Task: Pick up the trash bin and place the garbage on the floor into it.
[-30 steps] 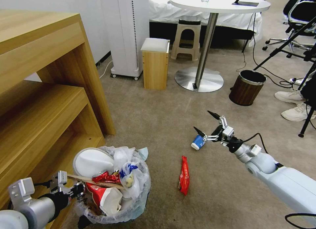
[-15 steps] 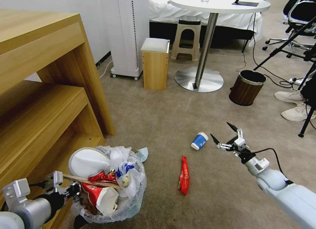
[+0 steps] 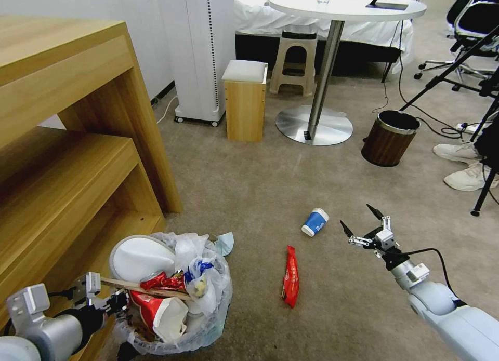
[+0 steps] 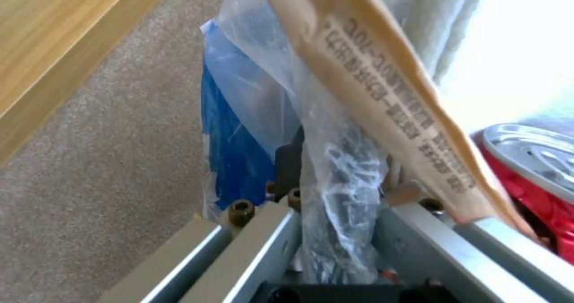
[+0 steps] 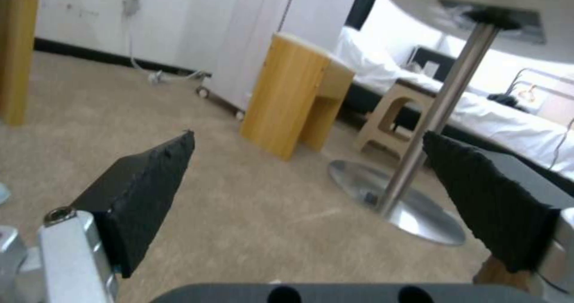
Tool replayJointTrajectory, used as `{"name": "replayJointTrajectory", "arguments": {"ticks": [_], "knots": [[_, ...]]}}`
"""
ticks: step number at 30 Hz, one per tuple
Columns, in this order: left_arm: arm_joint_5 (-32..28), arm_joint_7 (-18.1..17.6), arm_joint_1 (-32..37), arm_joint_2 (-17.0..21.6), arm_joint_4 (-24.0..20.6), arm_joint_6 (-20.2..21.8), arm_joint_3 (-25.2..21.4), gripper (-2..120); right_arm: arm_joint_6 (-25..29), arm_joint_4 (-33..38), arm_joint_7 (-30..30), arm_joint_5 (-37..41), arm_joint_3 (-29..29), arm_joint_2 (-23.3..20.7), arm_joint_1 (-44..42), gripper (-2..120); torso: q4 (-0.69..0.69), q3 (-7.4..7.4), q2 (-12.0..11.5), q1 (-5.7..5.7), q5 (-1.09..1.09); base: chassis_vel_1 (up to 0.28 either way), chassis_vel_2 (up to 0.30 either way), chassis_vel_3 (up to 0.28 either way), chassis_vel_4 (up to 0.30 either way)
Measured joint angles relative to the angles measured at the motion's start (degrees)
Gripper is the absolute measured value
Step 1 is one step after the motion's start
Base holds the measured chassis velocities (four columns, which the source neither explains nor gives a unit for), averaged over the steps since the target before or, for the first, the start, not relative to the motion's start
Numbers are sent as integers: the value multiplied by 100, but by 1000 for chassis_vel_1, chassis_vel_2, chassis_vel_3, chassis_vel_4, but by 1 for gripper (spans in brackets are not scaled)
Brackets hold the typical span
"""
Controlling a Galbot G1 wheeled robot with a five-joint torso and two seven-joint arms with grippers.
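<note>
- Low at the left, the left tool point(image 3: 118, 303) is clamped on the bag-lined rim of the trash bin point(image 3: 171, 293), beside the wooden shelf unit point(image 3: 78, 158).
- Packed inside it are a white slipper point(image 3: 140, 257), a red can point(image 4: 538, 177) and a wooden stick point(image 3: 150, 287).
- Over the carpet floor point(image 3: 249, 189), the right tool point(image 3: 360, 227) hangs with its fingers point(image 5: 143, 195) spread wide and empty.
- Just beside it to the left lies a blue paper cup point(image 3: 315, 222); a red wrapper point(image 3: 291, 276) lies nearer the bin.
</note>
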Motion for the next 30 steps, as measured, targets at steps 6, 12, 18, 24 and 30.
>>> {"name": "replayJointTrajectory", "arguments": {"ticks": [6, 12, 18, 24, 30], "knots": [[8, 31, -22, 45, 0, 4, 31, 0, 2, 104, 73, -92, 121, 14, -110, 96, 0, 0, 0, 0, 1, 0, 0, 0, 0], [8, 62, -24, 72, 0, 8, 38, 0, 2, 168, -106, -107, 258, 12, -189, 94, 0, 0, 0, 0, 1, 0, 0, 0, 0], [2, 66, -25, 101, 0, 8, 39, 0, 2, 257, -218, -116, 355, -38, -315, 96, 0, 0, 0, 0, 2, 0, 0, 0, 0], [5, 69, -12, 93, 0, 9, 41, 0, 2, 256, -225, -127, 369, -35, -321, 96, 0, 0, 0, 0, 2, 0, 0, 0, 0], [13, 74, -7, 68, 0, 10, 58, 0, 2, 299, -195, -165, 372, -23, -312, 95, 0, 0, 0, 0, 1, 0, 0, 0, 0]]}}
